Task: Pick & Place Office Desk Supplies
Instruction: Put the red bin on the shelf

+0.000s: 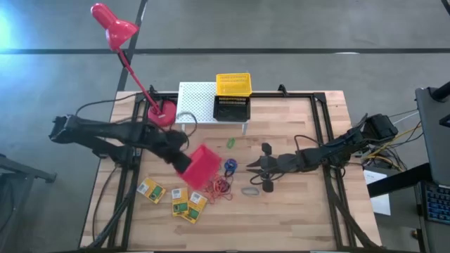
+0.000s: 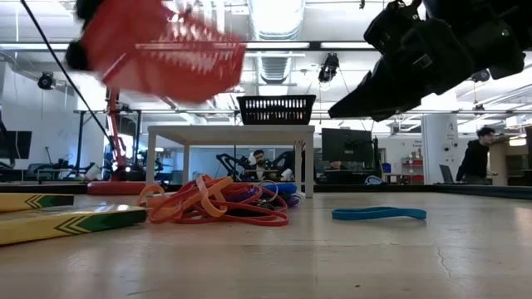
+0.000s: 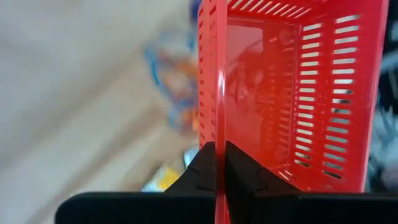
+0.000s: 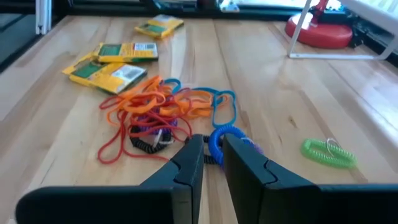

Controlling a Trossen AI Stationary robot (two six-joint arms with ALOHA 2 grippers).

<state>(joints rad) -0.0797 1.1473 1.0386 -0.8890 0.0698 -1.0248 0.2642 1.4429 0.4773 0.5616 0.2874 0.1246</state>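
My left gripper (image 1: 184, 163) is shut on a red slatted basket (image 1: 204, 168), which hangs in the air above the table's left middle. Under and beside it lie a tangle of orange-red rubber bands (image 1: 221, 186), a blue coil ring (image 1: 230, 167) and a grey ring (image 1: 250, 190). Three flat yellow-and-green boxes (image 1: 151, 190) lie flat toward the near left. My right gripper (image 1: 252, 169) hovers just right of the blue coil ring (image 4: 225, 138), fingers a narrow gap apart, touching nothing. A green ring (image 4: 328, 152) lies farther off. My left gripper pinches one side wall of the red basket at its rim (image 3: 219, 134), one finger inside the basket and one outside. The fingers (image 3: 202, 165) lie along the wall's plane. The basket is lifted clear of the table and tilted (image 2: 158, 41).
At the far edge a white perforated rack (image 1: 195, 102) stands on legs, with a black basket on top of it and a yellow basket (image 1: 233, 84) just beyond the black one. The red lamp's base (image 1: 163, 112) sits at the far left. A blue band (image 2: 378, 213) lies on bare wood at the right.
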